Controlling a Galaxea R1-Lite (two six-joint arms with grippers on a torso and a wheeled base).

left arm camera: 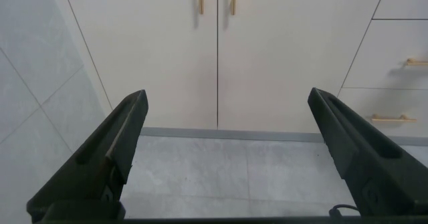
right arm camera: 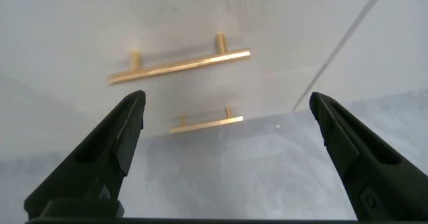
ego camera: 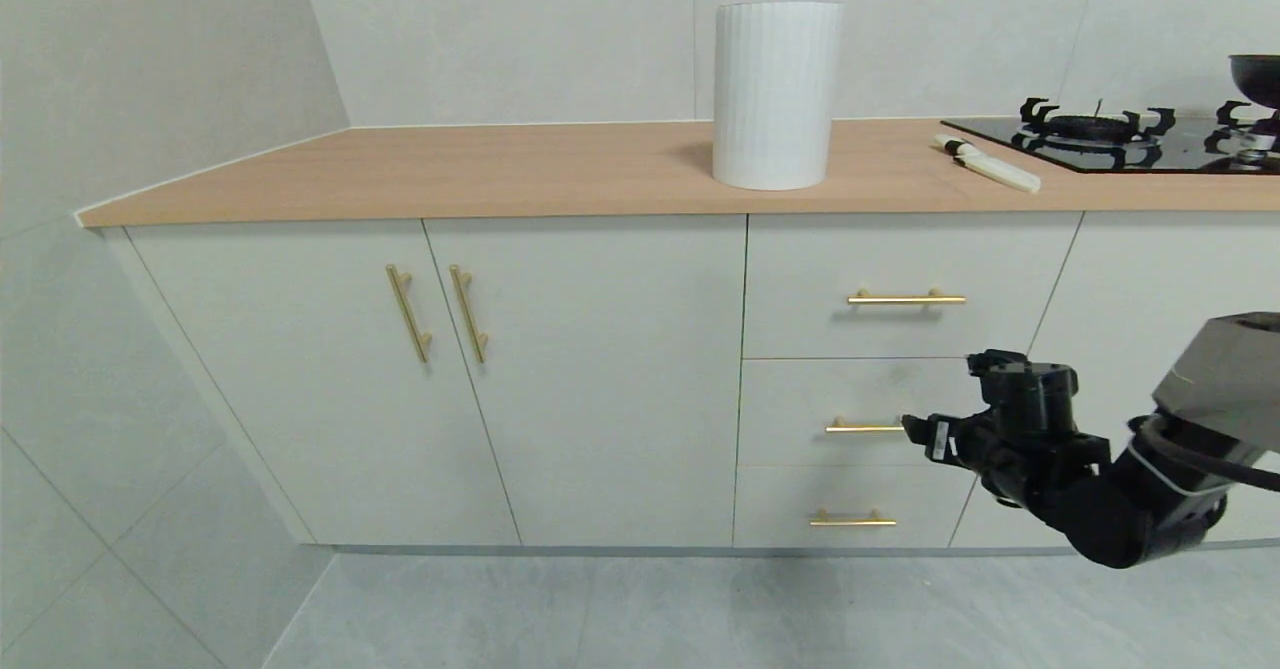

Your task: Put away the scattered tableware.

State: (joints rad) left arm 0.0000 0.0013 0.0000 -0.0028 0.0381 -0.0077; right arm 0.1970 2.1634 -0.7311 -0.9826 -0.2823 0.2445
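A pale knife-like utensil [ego camera: 985, 162] lies on the wooden counter [ego camera: 500, 169], just left of the gas hob [ego camera: 1100, 134]. A tall white ribbed container [ego camera: 775, 94] stands upright on the counter's middle. My right gripper [ego camera: 915, 429] is low in front of the drawer stack, its tips at the right end of the middle drawer's gold handle [ego camera: 865, 428]. In the right wrist view this gripper [right arm camera: 225, 100] is open and holds nothing, with that handle [right arm camera: 180, 65] just ahead. My left gripper [left arm camera: 227, 93] is open and holds nothing, facing the double cabinet doors [left arm camera: 217, 57] low above the floor.
Three drawers are stacked under the counter, with a top handle [ego camera: 905, 298] and a bottom handle [ego camera: 852, 522]. The double doors to their left carry two vertical gold handles [ego camera: 410, 314]. A dark pot [ego camera: 1258, 77] sits on the hob. Grey tiled floor [ego camera: 640, 609] lies below.
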